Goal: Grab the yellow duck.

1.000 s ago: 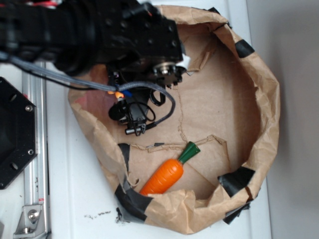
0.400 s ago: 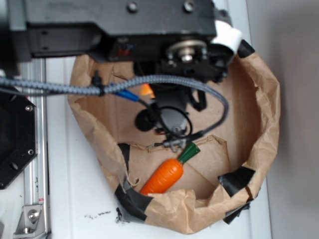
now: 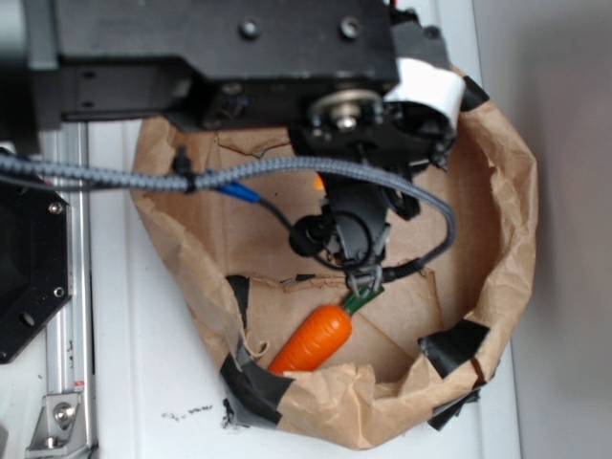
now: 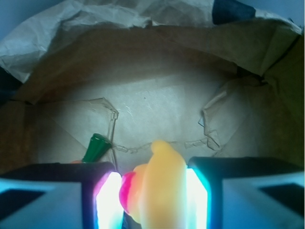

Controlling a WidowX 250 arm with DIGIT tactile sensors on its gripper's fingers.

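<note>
From the wrist view I see the yellow duck (image 4: 159, 188) pinched between the two lit pads (image 4: 108, 200) of my gripper (image 4: 151, 200). The jaws are narrowed onto it, one pad flat against each side of the body, no gap showing. A pinkish-red bit, likely the beak, pokes out at about 9 o'clock of the duck, next to the left pad. The duck's top end sticks up above the pad line.

In the exterior view the black arm (image 3: 220, 57) covers the top of the frame and the gripper (image 3: 356, 225) hangs below it over the middle of the brown paper basin (image 3: 512, 239). A small orange speck shows at about 10 o'clock of the gripper body; I can't tell from this angle what it is. The duck itself is hidden by the arm here.

The toy carrot (image 3: 316, 339) lies on the basin floor at about 6 o'clock from the gripper, green top (image 3: 359, 301) pointing to 1 o'clock, very near the gripper's lower tip; touching or not, can't tell. In the wrist view that green top (image 4: 96, 147) sits at 10 o'clock of the duck, apart from it.

A grey braided cable (image 3: 115, 177) runs from 9 o'clock across to the gripper. Black tape patches (image 3: 457, 344) sit on the basin rim. A white table (image 3: 153, 382) lies underneath.
</note>
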